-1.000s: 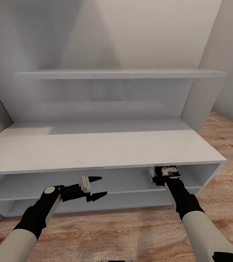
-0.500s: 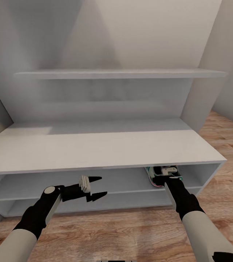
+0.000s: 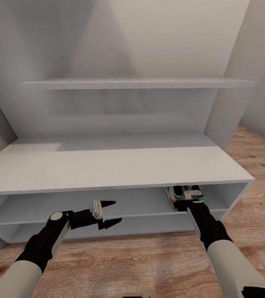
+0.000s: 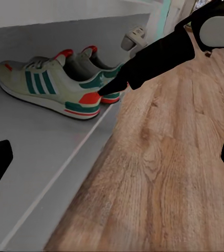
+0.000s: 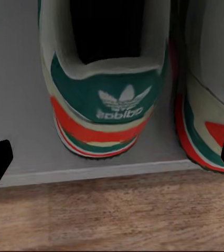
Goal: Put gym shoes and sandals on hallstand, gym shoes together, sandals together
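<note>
Gym shoes [image 4: 51, 86]: we see both side by side on the upper shelf row of the rack [image 3: 107, 169], toward its right end, heels at the shelf's front edge. In the head view only a bit of them [image 3: 174, 194] shows under the rack top, just ahead of our right arm. In the right wrist view one heel [image 5: 104, 105] faces the camera, green with a white trefoil mark and red-orange sole bands, and the second shoe [image 5: 206, 121] stands just beside it.

Right gripper [image 5: 112, 157]: released; we see its two fingertips spread wide at the frame edges, clear of the heel, just in front of the shelf edge.

Left gripper [image 3: 109, 213]: open and grasping nothing, its black fingers apart, held in front of the shelf rows near the rack's middle, well apart from the shoes.

Floor [image 3: 128, 260]: wood planks run right up to the foot of the rack.

Rack top: a bare pale grey slab, with a floating shelf [image 3: 136, 84] on the wall above.
</note>
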Robot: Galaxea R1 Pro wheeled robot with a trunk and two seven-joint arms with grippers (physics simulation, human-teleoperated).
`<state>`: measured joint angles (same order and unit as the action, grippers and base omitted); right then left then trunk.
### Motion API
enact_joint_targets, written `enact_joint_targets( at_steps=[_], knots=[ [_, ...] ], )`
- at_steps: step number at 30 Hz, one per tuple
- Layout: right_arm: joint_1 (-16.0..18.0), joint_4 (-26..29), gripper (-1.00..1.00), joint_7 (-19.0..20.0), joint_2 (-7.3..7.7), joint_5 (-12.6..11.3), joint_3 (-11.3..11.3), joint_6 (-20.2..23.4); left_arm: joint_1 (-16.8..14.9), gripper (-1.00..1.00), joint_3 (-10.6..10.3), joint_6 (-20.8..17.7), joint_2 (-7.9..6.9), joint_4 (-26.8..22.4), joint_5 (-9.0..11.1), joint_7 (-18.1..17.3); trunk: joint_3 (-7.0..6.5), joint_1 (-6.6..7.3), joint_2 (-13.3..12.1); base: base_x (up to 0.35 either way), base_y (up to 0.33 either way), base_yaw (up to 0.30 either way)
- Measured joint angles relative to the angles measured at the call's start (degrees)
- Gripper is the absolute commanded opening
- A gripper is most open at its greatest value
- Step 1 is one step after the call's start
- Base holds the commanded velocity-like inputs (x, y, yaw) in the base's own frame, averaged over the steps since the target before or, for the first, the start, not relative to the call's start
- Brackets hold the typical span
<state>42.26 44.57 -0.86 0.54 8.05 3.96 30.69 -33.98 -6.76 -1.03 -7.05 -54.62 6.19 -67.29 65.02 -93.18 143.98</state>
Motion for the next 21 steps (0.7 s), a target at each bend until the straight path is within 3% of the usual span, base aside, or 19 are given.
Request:
enact_joint_targets(
  at_steps=[21],
  knots=[
    [0.02, 0.0, 1.0, 0.03, 0.01, -0.06, 0.03, 0.0, 0.0, 1.0, 0.0, 0.0, 0.0, 0.01, 0.0, 0.0, 0.0, 0.0, 0.0, -0.316, 0.0, 0.0]
  ],
)
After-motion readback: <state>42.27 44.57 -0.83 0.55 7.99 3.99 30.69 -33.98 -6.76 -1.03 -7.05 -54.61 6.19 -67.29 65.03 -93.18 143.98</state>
